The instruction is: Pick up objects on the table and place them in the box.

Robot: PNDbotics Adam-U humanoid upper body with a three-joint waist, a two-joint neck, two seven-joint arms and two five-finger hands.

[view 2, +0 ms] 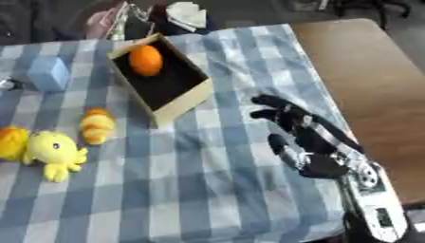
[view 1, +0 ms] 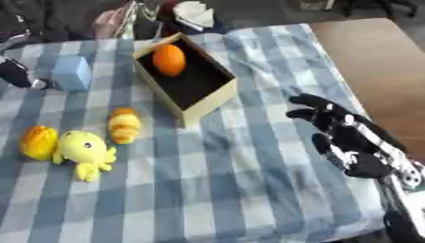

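Near the far edge of the tabletop, on its blue-and-white checked cloth, sits the open box with an orange lying in its far end. Toward the left edge lie a yellow plush toy, an orange-yellow toy touching it, and a small pastry-like toy just beside the box's near corner. A pale blue block stands left of the box. By the right edge hangs the right hand, fingers spread and relaxed, holding nothing. At the left edge a dark part of the left hand shows; I cannot tell its fingers.
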